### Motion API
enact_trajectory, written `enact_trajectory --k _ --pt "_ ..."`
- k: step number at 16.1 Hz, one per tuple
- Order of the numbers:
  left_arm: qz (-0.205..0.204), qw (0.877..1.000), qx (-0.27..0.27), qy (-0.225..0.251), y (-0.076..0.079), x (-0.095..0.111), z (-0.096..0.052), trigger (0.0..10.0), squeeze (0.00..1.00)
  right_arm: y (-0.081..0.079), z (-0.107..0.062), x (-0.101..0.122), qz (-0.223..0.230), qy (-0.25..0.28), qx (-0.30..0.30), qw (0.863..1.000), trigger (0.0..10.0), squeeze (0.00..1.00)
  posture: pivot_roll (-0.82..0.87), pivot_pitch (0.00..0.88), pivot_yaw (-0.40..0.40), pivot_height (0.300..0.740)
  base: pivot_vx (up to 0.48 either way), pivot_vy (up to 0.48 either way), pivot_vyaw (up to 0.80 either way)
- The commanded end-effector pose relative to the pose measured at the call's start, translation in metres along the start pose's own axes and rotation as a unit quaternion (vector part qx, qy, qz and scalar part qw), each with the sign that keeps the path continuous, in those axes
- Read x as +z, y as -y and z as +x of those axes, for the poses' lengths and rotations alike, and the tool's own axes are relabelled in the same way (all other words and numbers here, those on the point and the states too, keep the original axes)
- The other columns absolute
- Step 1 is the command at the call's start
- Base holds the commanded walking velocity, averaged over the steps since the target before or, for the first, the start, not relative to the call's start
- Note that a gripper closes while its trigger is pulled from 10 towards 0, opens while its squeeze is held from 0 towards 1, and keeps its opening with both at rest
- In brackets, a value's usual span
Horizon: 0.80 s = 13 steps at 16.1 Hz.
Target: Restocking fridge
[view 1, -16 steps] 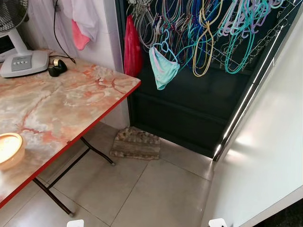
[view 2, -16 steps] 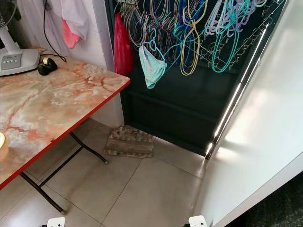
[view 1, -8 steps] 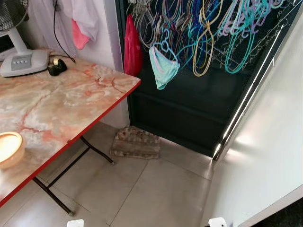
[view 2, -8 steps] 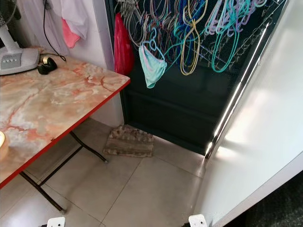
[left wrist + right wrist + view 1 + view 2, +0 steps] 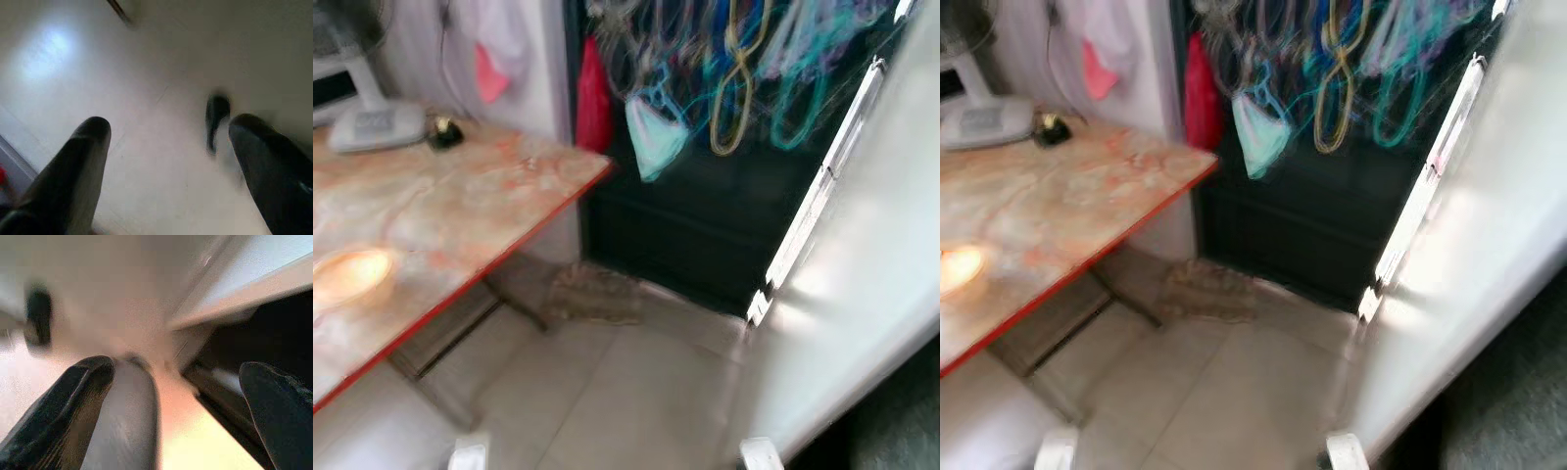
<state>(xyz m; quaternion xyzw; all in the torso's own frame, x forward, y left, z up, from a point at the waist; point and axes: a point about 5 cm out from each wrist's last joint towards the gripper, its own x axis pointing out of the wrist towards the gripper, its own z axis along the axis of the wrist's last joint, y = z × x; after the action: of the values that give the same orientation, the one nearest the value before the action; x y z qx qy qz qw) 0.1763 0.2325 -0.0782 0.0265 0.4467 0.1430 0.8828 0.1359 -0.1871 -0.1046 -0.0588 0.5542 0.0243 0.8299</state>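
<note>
- A marble-look table (image 5: pixel 460 211) with a red edge is seen on the left, and every other place here is told from it.
- A white fan base (image 5: pixel 374 125) and a small dark thing (image 5: pixel 443 132) are kept at the back of the table, most likely so the front stays free for work.
- A round glowing bowl (image 5: pixel 350 274) is set near the front edge of the table; what is in it cannot be told through the blur.
- The left gripper (image 5: pixel 166 147) is hung low over the pale floor, on the near side of the table, with its two black fingers spread wide and nothing held, because no job is given to it yet.
- A folded mat (image 5: pixel 595 294) is laid on the floor just past the table's far corner, at the foot of a dark door (image 5: pixel 705 235), likely for wiping feet.
- Coloured hangers (image 5: pixel 744 88) are hung on that door, beyond the table, to keep them off the floor.
- A tall white panel (image 5: pixel 862 294) stands well to the right of the table; it is judged to be the fridge side or door, though this cannot be told for sure.
- The right gripper (image 5: pixel 176 382) is hung low near that white panel, fingers spread wide and empty.
- No food for the fridge is picked out, so the restocking is judged to be at its walking stage.
</note>
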Motion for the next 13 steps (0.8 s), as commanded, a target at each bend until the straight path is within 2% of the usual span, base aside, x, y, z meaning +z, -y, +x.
enact_trajectory --k 1,3,13 --pt "-0.002 0.999 0.008 -0.049 -0.0063 -0.0295 -0.0056 10.0 0.0 0.0029 0.0007 0.0212 -0.006 0.032 -0.002 0.999 10.0 0.0 0.06 0.0 -0.019 0.74 0.0 0.0 0.0" --pt "-0.001 0.999 0.009 -0.05 -0.0065 -0.0293 -0.0055 10.0 0.0 0.0021 0.0007 0.0225 -0.009 0.038 0.005 0.999 10.0 0.0 0.06 0.0 -0.018 0.74 0.0 0.0 0.33" --pt "-0.008 0.999 0.012 -0.035 -0.007 -0.0276 -0.0056 10.0 0.0 0.0012 0.0006 0.023 -0.014 0.04 0.014 0.999 10.0 0.0 0.07 0.0 -0.019 0.74 0.0 0.0 0.8"
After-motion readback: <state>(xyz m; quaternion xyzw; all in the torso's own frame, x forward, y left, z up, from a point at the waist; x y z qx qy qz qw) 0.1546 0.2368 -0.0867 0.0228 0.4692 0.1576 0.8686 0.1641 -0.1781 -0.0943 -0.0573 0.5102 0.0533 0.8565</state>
